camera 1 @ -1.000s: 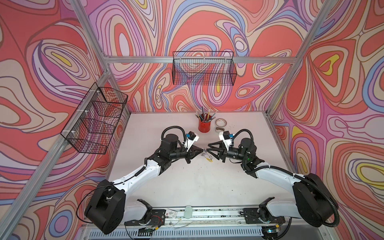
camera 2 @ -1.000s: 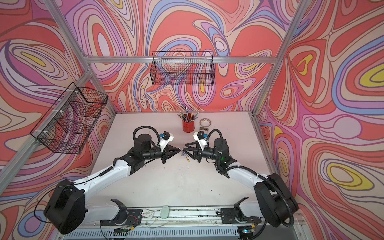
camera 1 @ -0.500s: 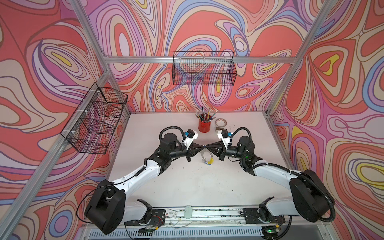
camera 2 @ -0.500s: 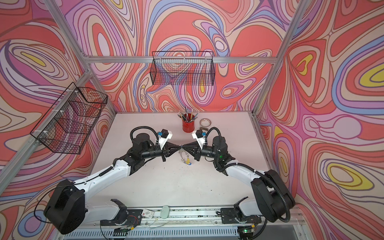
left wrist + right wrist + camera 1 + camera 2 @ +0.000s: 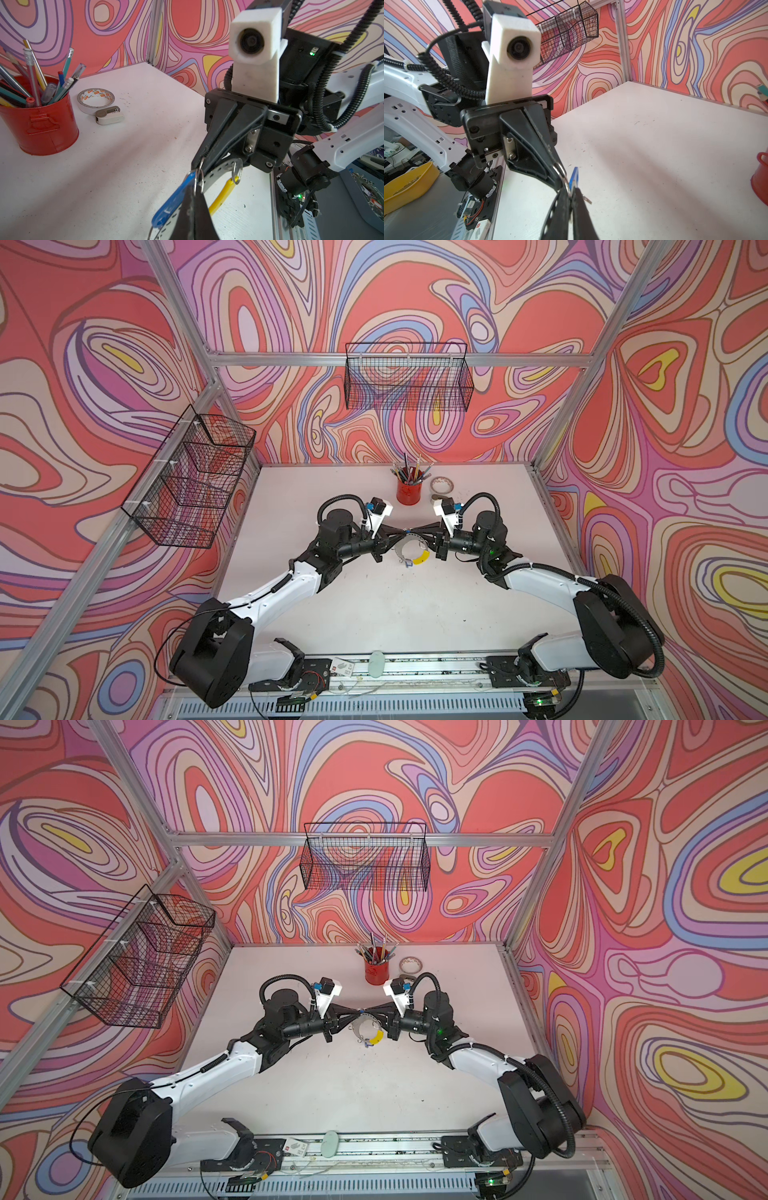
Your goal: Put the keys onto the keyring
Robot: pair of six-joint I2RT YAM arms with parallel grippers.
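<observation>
In front of the red metal pencil pot, my left gripper and right gripper meet tip to tip, both clenched on the hanging perforated silver keyring with a yellow plastic segment. A blue plastic tag dangles at the pinch. Beside the pot lies a beige tape roll.

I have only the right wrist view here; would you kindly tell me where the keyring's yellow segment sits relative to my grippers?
Observer: In both top views the keyring's yellow segment lies toward the robot's base from the spot where the left gripper and right gripper meet tip to tip.
Operator: Thank you; is anything else on it?
Observer: The left wrist view shows a wire ring hanging on the keyring beside the yellow segment.
Operator: What lies beyond the red cup?
Observer: A tape roll, with a small white gadget right beside it.
</observation>
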